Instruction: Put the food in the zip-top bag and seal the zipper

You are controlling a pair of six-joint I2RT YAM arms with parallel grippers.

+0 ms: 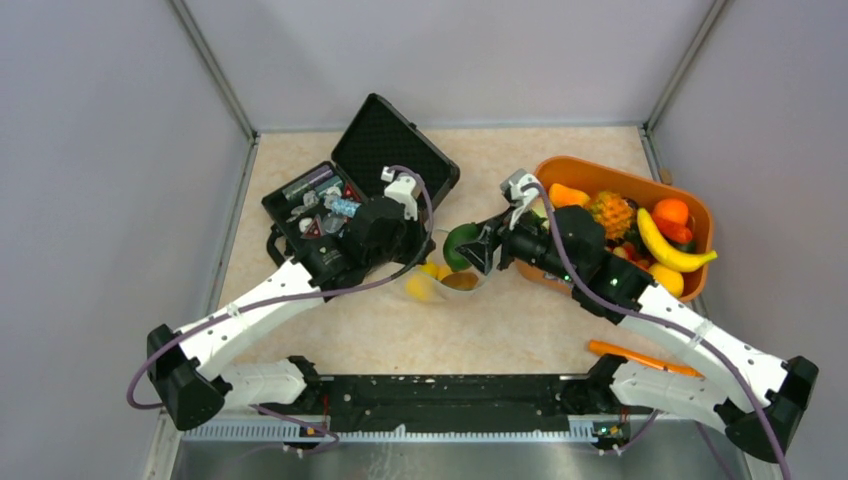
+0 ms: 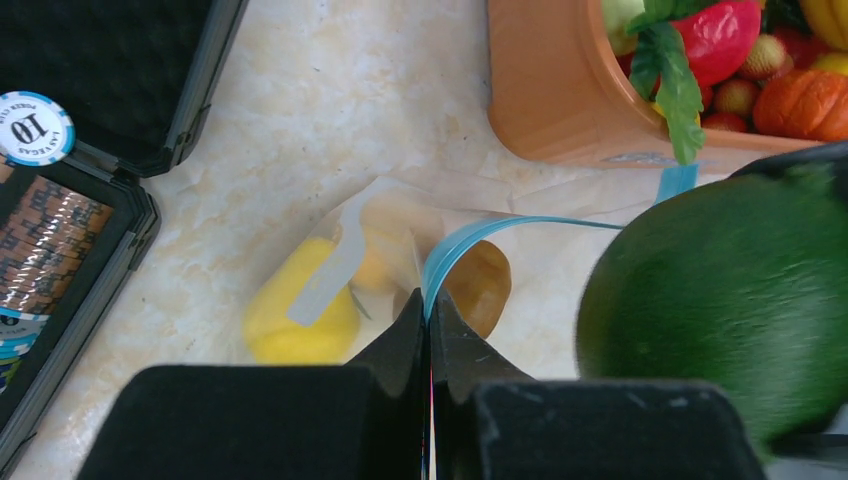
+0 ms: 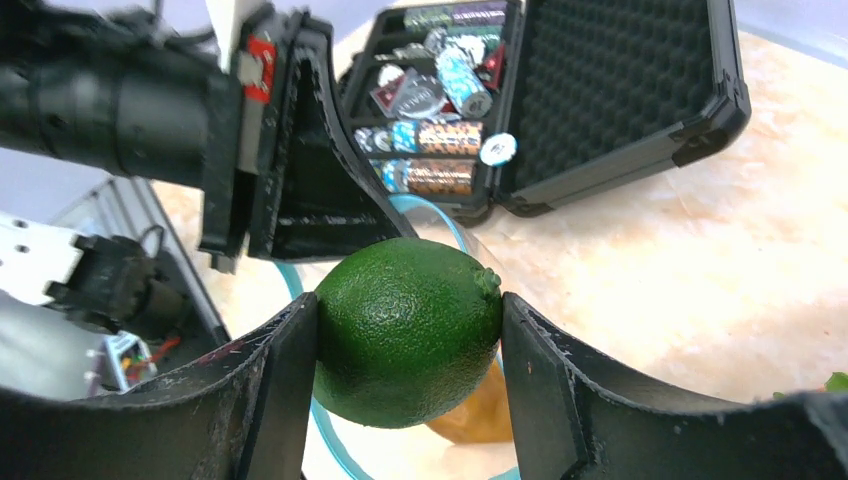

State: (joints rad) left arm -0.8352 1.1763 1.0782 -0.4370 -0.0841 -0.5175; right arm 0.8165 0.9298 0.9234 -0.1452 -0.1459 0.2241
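From above, the right gripper [image 1: 480, 250] is holding a green lime [image 1: 461, 245] at the zip-top bag [image 1: 440, 287]. The bag is being held up over the table [image 1: 520, 330] between the open black case [image 1: 400, 135] on the left and the orange basket [image 1: 630, 178] on the right. The left gripper [image 1: 428, 255] is reaching in from the case side, but this view is too small to show how its jaws stand.

The right wrist camera is giving the closer look. The right gripper [image 3: 405, 340] is pressing both fingers against the sides of the lime [image 3: 400, 300], which is filling the gap between them. The teal zipper [image 3: 442, 218] is looping behind and below the fruit.

Only the left wrist camera is showing the other grip. The left gripper [image 2: 430, 322] is closed tight, pinching the zipper [image 2: 480, 233], which is arching away to the right. Through the clear bag [image 2: 390, 200] a yellow fruit [image 2: 285, 325] and a brownish-orange piece [image 2: 482, 285] are showing. A poker chip [image 2: 34, 128] marked 10 is sitting on the case rim.

The table is beige and marbled, and an orange stick [image 1: 640, 358] is lying near the right arm. A banana [image 1: 672, 250] and a pineapple [image 1: 612, 213] are resting in the basket. Plain grey walls [image 1: 100, 150] are enclosing the left, far and right sides, with metal posts at the far corners.
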